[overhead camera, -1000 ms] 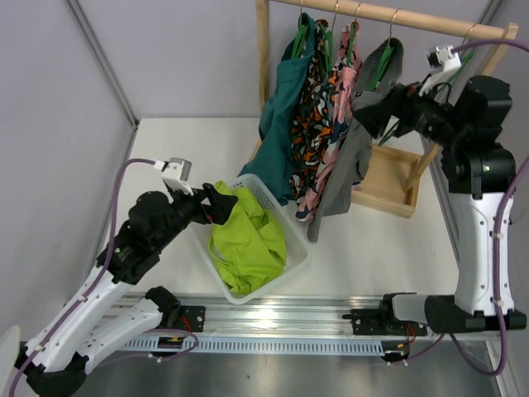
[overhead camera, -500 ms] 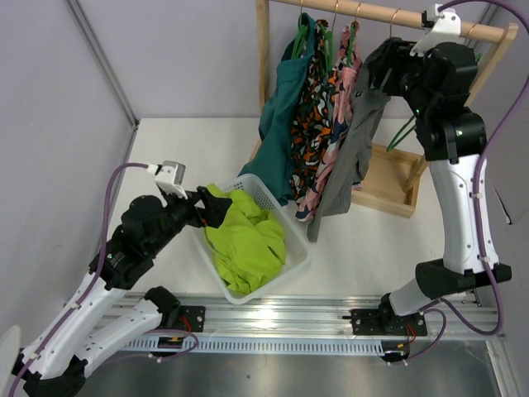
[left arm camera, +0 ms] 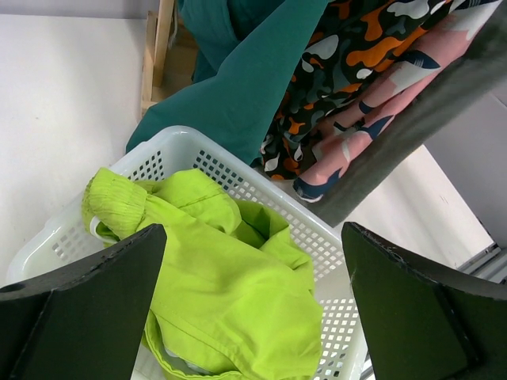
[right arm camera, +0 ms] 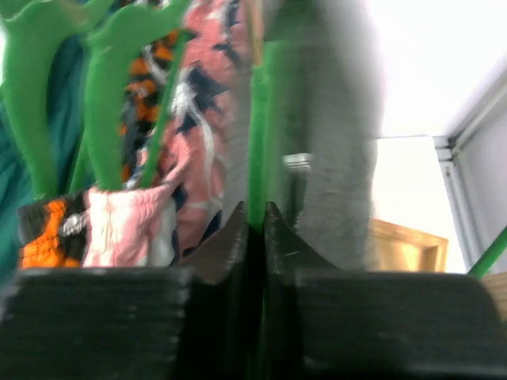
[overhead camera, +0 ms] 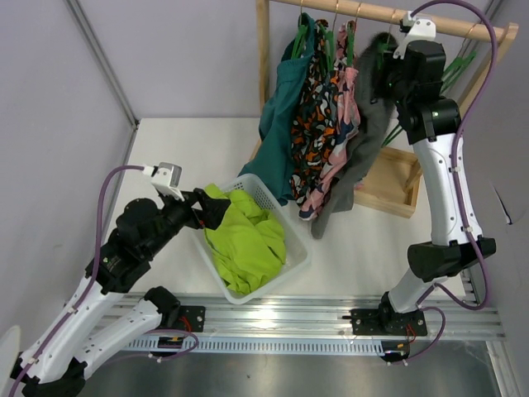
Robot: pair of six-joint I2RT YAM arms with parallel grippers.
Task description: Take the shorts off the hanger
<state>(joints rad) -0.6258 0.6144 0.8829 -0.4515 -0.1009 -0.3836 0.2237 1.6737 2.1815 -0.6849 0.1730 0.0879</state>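
Grey shorts (overhead camera: 364,141) hang from a green hanger (overhead camera: 382,51) on the wooden rail (overhead camera: 446,23), the rightmost of several garments. My right gripper (overhead camera: 388,64) is up at the rail, shut on that hanger. In the right wrist view the hanger's green bar (right arm camera: 257,134) runs down between the closed jaws of the right gripper (right arm camera: 255,226), with the grey shorts (right arm camera: 337,119) just right of it. My left gripper (overhead camera: 216,207) hovers open over the white basket (overhead camera: 299,252). In the left wrist view the open left gripper (left arm camera: 252,237) is empty above a lime-green garment (left arm camera: 230,293).
Teal shorts (overhead camera: 281,107), orange camo shorts (overhead camera: 312,107) and pink patterned shorts (overhead camera: 339,124) hang left of the grey pair on green hangers. The rack's wooden base (overhead camera: 388,188) lies below them. The basket rim (left arm camera: 198,138) sits close under the hanging hems.
My right arm moved to the rail, and its jaws closed on the green hanger. The grey shorts swayed. The left arm barely shifted.
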